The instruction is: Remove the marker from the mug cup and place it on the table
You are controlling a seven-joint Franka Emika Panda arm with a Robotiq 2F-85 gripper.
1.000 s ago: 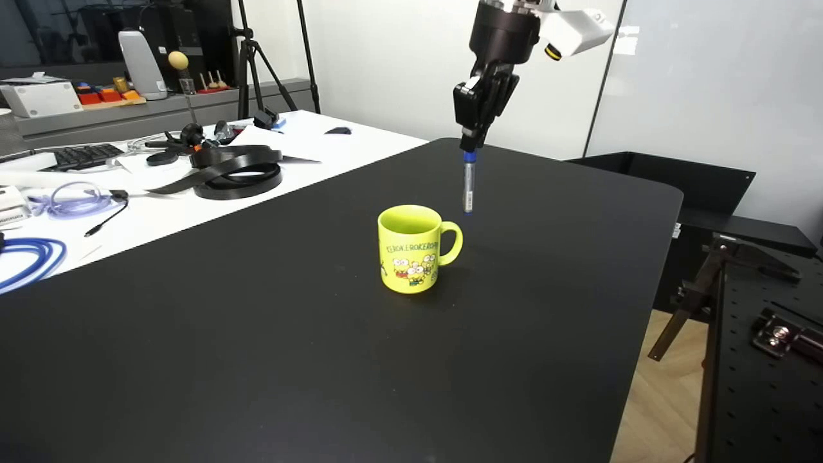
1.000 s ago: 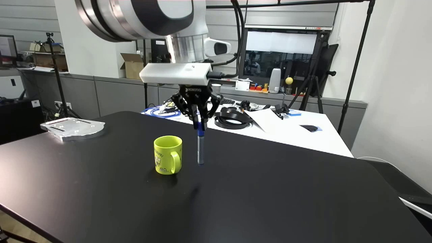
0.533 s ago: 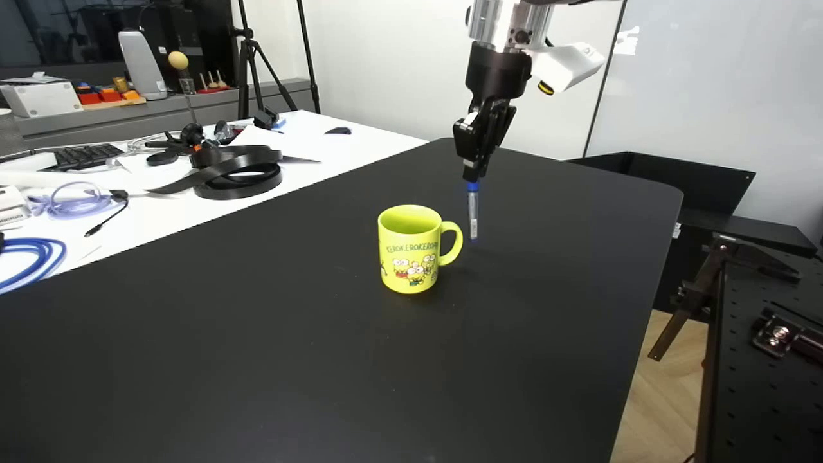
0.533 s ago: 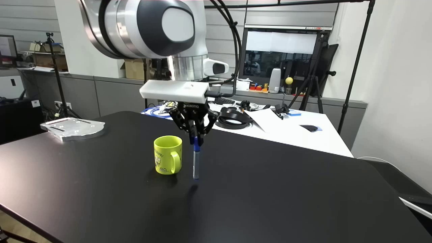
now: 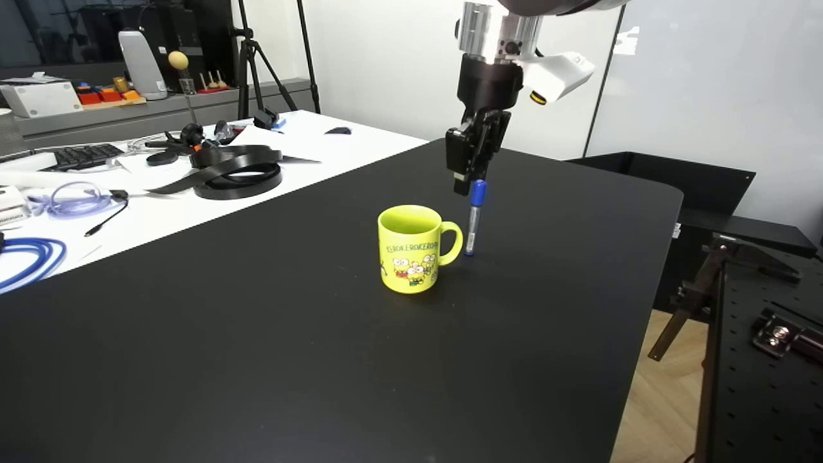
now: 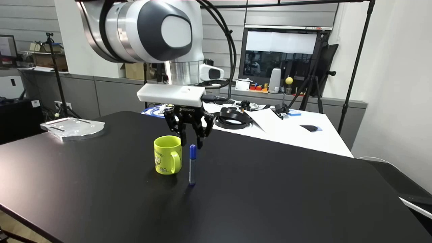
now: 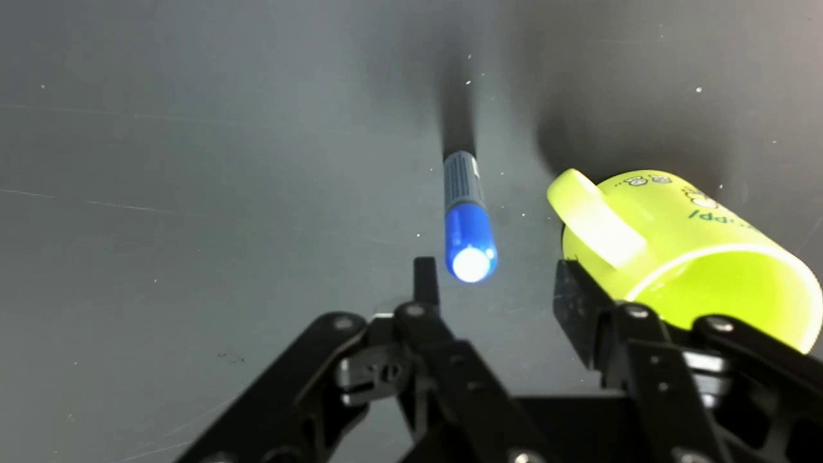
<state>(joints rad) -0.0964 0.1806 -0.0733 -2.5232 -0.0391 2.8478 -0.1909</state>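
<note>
Jaws of the gripper (image 7: 499, 286): parted, clamped on nothing, presumably spread to let go.

Table (image 6: 276, 202), black: the set-down surface, partly cut off in both exterior views.

Mug (image 6: 164, 157), yellow: upright, apparently idle in this step. I cannot make out its floor; the gripper hides some of its side in the wrist view.

Marker (image 5: 474, 222), blue and grey: out of the mug, just beside it, not touching; on end, foot apparently on the table, likely upright to suit a release from above. Leans slightly in an exterior view; whether it will stay up I cannot tell. Upper end partly lost to glare in the wrist view.
</note>
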